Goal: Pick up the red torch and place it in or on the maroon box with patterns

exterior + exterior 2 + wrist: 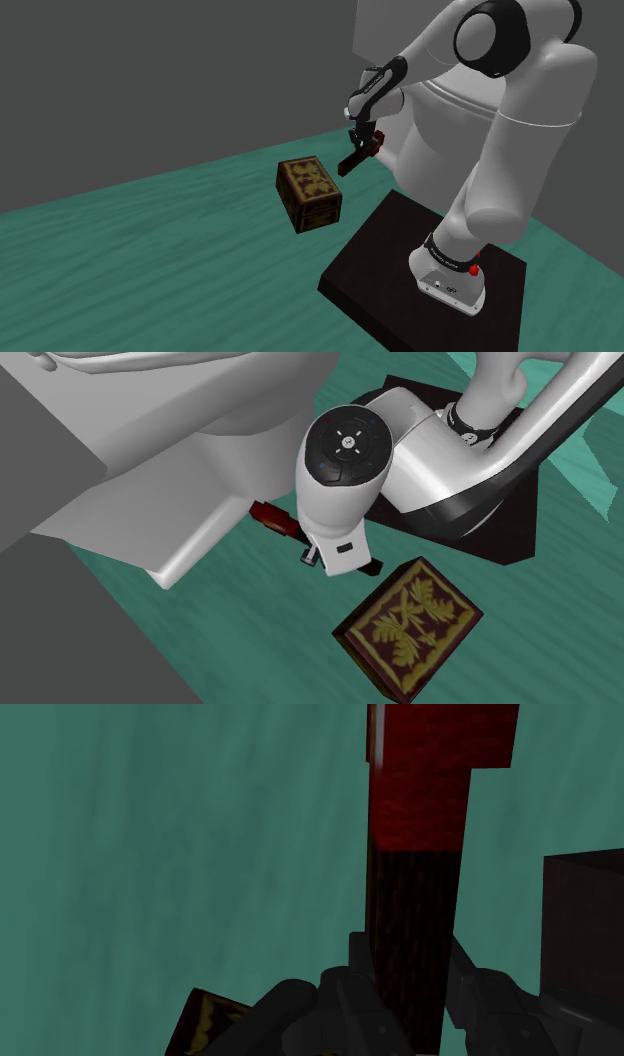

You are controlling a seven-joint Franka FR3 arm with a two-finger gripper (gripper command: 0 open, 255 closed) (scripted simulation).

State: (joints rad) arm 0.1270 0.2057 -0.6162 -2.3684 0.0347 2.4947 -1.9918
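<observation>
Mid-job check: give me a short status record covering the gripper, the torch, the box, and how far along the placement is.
gripper: jaws shut on the torch's dark end
torch: red head points away from the gripper, apart from the box
box: maroon with a gold leaf pattern, on the teal floor, nothing on top
placement: not yet done; in the shoulder view the torch is up and right of the box

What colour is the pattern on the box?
Gold leaf shapes on the maroon box, clearest in the second exterior view.
</observation>
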